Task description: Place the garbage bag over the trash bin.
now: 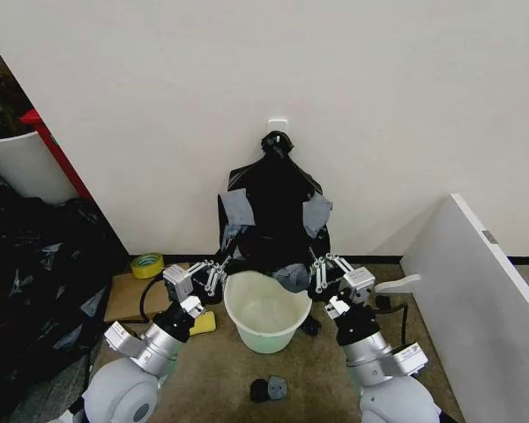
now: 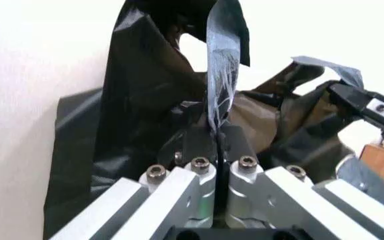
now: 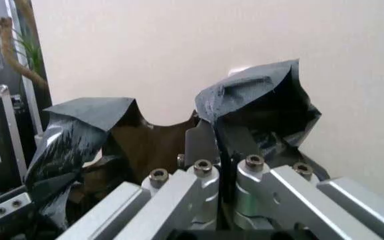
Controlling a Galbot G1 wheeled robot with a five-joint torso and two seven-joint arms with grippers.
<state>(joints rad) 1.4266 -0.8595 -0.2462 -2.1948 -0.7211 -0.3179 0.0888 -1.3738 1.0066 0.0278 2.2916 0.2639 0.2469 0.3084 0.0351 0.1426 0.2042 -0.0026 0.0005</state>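
While spread above white bin (image 1: 263,310): garbage bag (image 1: 273,211) edges, L hand (image 1: 217,274) & R hand (image 1: 323,274) pinching.

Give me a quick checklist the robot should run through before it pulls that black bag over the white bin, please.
1. Left gripper shut on the bag: ok, its fingers pinch a bag edge.
2. Right gripper shut on the bag: ok, plastic sits between its closed fingers.
3. Bag mouth spread open between the grippers: ok, the wrist views show an opening.
4. Bin upright, open end up: ok.
5. Bag over the bin rim: not ok, it still hangs behind the bin, against the wall.
6. Bag free of the wall at its top knot: cannot tell.
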